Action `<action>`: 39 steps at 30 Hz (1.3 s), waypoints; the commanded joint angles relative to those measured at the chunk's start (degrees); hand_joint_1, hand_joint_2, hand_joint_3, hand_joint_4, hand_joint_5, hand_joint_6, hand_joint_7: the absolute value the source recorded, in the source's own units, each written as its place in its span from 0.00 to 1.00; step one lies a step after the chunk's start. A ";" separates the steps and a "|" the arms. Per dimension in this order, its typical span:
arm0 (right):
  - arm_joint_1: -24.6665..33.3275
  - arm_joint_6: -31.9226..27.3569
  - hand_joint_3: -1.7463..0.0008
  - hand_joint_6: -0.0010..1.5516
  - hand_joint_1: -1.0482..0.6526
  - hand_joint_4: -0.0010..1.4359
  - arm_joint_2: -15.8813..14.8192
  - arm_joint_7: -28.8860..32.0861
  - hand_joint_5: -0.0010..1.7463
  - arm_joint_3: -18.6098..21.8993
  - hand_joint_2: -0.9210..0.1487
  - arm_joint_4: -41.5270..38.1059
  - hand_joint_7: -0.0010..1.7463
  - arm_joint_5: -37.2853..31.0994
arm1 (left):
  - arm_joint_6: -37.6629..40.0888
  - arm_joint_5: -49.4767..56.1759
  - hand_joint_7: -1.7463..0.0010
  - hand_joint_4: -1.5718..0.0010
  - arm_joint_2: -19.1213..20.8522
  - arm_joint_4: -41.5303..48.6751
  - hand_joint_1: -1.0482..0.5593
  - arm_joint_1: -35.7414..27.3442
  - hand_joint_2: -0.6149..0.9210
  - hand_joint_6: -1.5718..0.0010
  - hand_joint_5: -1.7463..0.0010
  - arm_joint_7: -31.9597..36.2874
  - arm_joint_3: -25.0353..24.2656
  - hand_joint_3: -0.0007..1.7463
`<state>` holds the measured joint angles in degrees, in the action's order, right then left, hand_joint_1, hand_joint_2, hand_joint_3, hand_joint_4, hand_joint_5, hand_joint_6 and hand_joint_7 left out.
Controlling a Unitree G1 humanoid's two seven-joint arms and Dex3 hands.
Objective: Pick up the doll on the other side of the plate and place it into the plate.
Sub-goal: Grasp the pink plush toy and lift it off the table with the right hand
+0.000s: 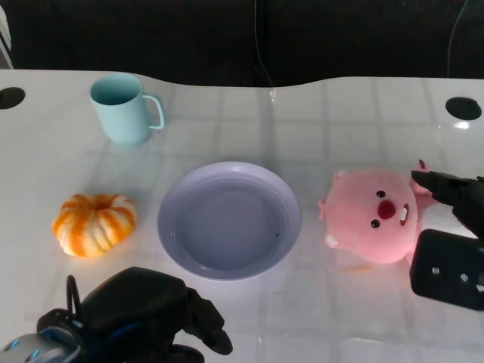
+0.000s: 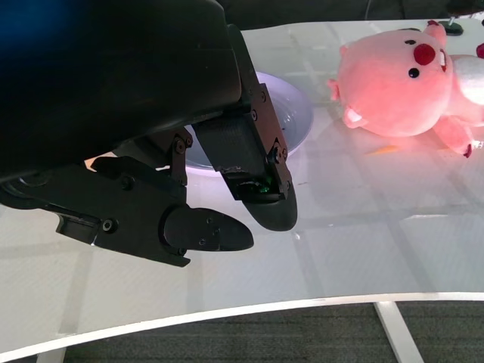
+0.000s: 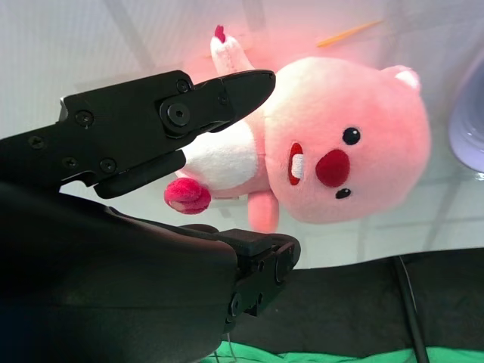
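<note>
White glossy table (image 1: 318, 318) is backed by dark curtain. Lavender plate (image 1: 229, 220) sits at centre; pink doll (image 1: 372, 215) lies on the table just to its right, outside it. Right hand (image 1: 454, 242) is spread around the doll's body, contact probably not made. Left hand (image 1: 144, 314) is held low, fingers loosely apart, holding nothing. Orange pumpkin (image 1: 94, 224) and teal mug (image 1: 125, 109) are seen left.

Our left hand (image 1: 147, 314) is a rounded black shell with blunt black fingers (image 2: 208, 231), screws on their joints, and a thin black cable loop. Our right hand (image 1: 451, 242) is boxy, black, screw-studded.
</note>
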<state>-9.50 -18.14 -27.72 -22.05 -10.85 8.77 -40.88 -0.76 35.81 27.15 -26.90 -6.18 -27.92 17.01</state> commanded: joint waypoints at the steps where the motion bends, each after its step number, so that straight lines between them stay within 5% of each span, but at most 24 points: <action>1: -2.44 0.21 1.00 0.15 0.24 0.06 -0.41 0.76 0.14 -1.09 0.00 -4.17 0.02 -0.34 | 0.93 0.08 1.00 0.52 0.60 -1.48 0.49 -0.54 1.00 0.32 0.31 -0.89 -0.33 0.17; 22: -17.02 3.76 0.96 0.24 0.24 0.18 4.06 7.00 0.12 -9.62 0.00 -34.92 0.03 0.25 | 1.03 -0.05 0.99 0.54 0.90 -4.51 0.49 -2.90 1.00 0.30 0.19 -0.93 -1.00 0.14; 29: -20.62 5.91 0.96 0.33 0.27 0.30 6.00 9.67 0.08 -10.99 0.00 -43.34 0.02 1.36 | 1.44 0.33 0.99 0.53 0.10 -5.42 0.49 -3.96 1.00 0.30 0.22 -0.42 -0.57 0.15; 33: -20.79 8.44 0.99 0.54 0.41 0.53 8.65 17.50 0.08 -9.61 0.00 -47.62 0.04 3.19 | 0.80 0.92 0.99 0.54 -0.29 -5.16 0.50 -4.86 1.00 0.30 0.17 0.62 -0.37 0.14; 35: -20.47 11.27 0.97 0.65 0.48 0.67 9.62 22.86 0.13 -9.19 0.00 -49.91 0.05 3.84 | 0.12 1.60 0.99 0.54 -0.19 -4.97 0.50 -5.43 1.00 0.30 0.17 1.21 -0.19 0.13; 36: -20.42 12.80 0.99 0.76 0.50 0.70 9.77 24.84 0.34 -9.19 0.02 -50.87 0.05 4.02 | -0.21 1.75 0.99 0.55 -0.15 -4.96 0.50 -5.64 1.00 0.30 0.17 1.44 -0.14 0.12; 38: -20.72 14.35 0.97 0.85 0.50 0.67 9.68 27.18 0.57 -9.37 0.01 -51.94 0.04 4.12 | -0.34 1.37 0.99 0.55 -0.27 -5.34 0.50 -5.67 1.00 0.30 0.17 1.17 -0.25 0.12; 39: -20.94 14.59 0.93 0.85 0.50 0.60 9.68 27.86 0.79 -9.43 0.01 -52.33 0.12 4.11 | -0.27 1.18 0.99 0.55 -0.36 -5.53 0.50 -5.60 1.00 0.30 0.17 0.99 -0.32 0.12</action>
<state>-31.43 -4.31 -18.69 5.99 -19.74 -42.02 -37.48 -0.75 36.94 26.38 -32.13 -11.60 -27.16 16.72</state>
